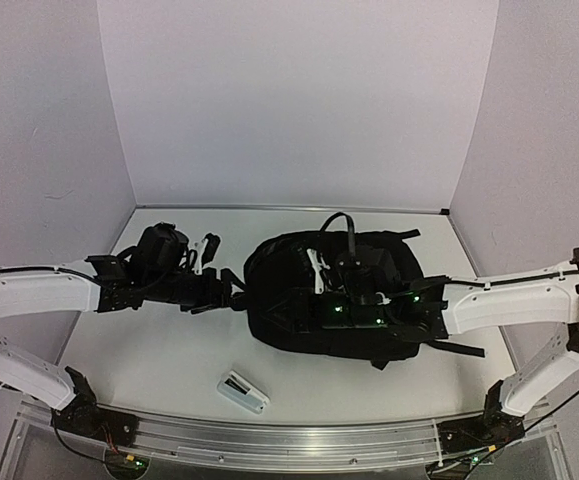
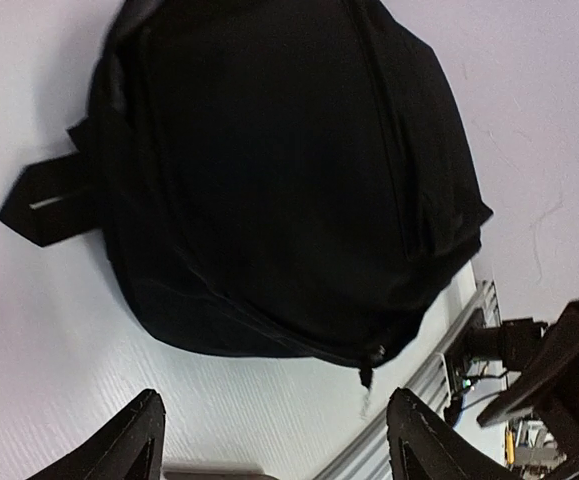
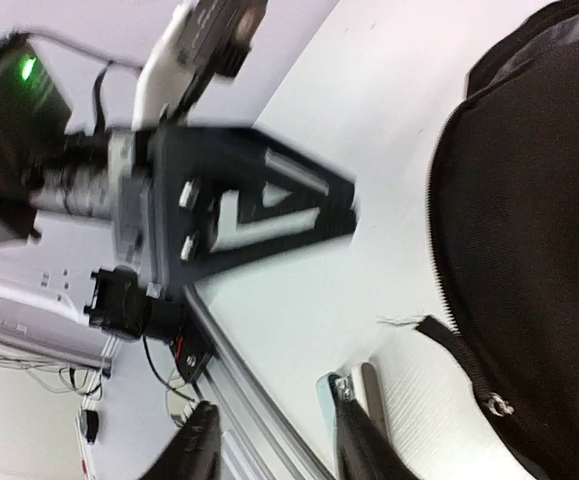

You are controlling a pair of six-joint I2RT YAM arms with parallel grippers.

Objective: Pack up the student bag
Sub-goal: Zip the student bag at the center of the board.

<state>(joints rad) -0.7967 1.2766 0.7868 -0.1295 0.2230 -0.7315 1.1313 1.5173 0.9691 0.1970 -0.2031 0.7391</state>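
Note:
The student bag (image 1: 369, 325) is a large black backpack lying flat in the middle of the table, and it fills the left wrist view (image 2: 279, 180). Its zipper pull (image 2: 371, 358) hangs at the near edge. My left gripper (image 2: 279, 445) stands just left of the bag (image 1: 233, 291), jaws wide open with the end of a stapler-like object showing between them. My right gripper (image 3: 274, 450) hovers over the bag's left part (image 1: 304, 305), open and holding nothing. In the right wrist view the bag (image 3: 539, 250) lies at the right with its zipper teeth, a pull ring (image 3: 497, 405) and a loose strap end (image 3: 449, 340).
A small white and pale blue stapler-like object (image 1: 242, 391) lies near the table's front edge. The aluminium rail (image 1: 289, 440) runs along the front. Purple walls enclose the back and sides. A strap loop (image 2: 49, 200) sticks out from the bag.

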